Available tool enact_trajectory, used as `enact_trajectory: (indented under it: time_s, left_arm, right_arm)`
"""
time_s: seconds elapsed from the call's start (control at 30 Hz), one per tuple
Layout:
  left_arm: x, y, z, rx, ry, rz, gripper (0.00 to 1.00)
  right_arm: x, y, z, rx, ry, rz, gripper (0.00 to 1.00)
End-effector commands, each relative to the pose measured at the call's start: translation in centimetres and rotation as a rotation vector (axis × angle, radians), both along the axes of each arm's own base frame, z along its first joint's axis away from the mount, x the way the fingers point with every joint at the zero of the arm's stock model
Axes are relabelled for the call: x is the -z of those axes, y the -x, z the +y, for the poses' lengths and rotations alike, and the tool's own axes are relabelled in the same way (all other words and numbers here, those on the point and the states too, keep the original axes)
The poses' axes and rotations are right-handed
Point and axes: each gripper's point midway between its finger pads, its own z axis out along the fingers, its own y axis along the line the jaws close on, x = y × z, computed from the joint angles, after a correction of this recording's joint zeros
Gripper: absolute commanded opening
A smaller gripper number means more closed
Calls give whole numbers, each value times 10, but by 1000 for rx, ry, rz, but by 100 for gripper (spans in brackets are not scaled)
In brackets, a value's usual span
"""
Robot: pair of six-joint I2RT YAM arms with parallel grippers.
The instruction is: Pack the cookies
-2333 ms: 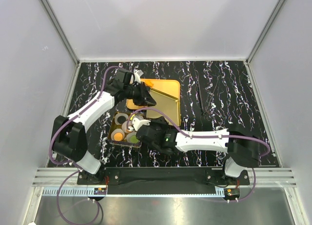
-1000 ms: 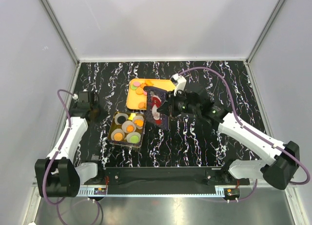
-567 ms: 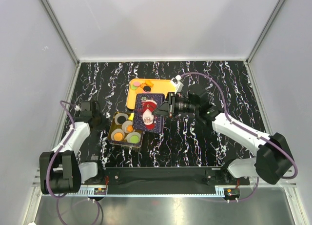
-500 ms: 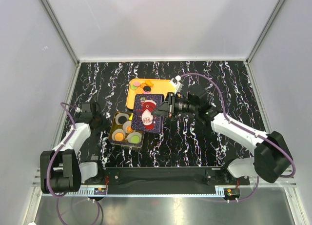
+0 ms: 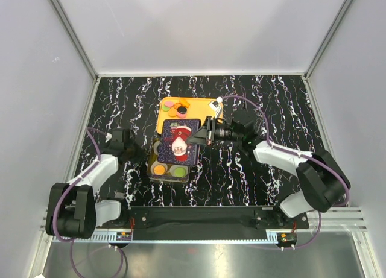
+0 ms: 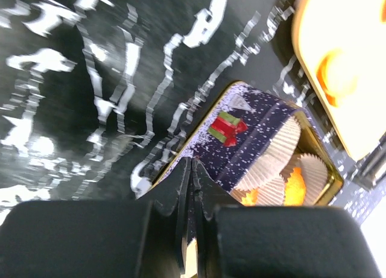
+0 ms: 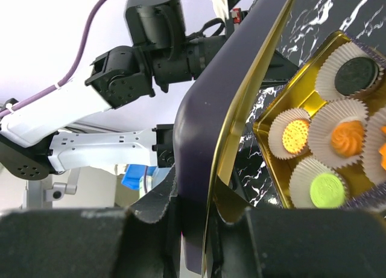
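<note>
Several cookies (image 5: 175, 107), orange, green, pink and black, lie on the orange tray (image 5: 202, 111). More cookies (image 7: 345, 139) sit in white paper cups inside a gold tin (image 5: 151, 170) with purple sides (image 6: 248, 142). My right gripper (image 5: 202, 137) is shut on the edge of the tin's purple Santa lid (image 5: 178, 143). It holds the lid tilted over the tin's far half, and the lid's gold inside (image 7: 243, 107) faces the cups. My left gripper (image 6: 192, 167) is shut with nothing in it, its tips at the tin's left edge.
Black marbled tabletop (image 5: 271, 103) surrounds the tin and tray. Grey walls (image 5: 36, 79) enclose the table on three sides. The tray lies below the lid's far edge. My left arm (image 7: 145, 46) shows behind the lid in the right wrist view.
The lid moved left from over the tray to over the tin. My left gripper shut and swung right to the tin's edge. The tin sits slightly further right.
</note>
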Motion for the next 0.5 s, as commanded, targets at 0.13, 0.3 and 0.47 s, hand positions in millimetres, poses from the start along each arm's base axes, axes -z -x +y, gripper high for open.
enact_trajectory:
  time_s: [0.13, 0.3, 0.47]
  left_arm:
    - [-19, -5, -27, 20, 73, -81, 7]
    - [-23, -1, -31, 24, 86, -99, 8]
    - [-36, -8, -10, 7, -51, -106, 13]
  right_arm:
    - [2, -4, 5, -42, -107, 1, 0]
    - [18, -6, 6, -46, -118, 41, 0]
    - [30, -7, 8, -55, -164, 76, 0]
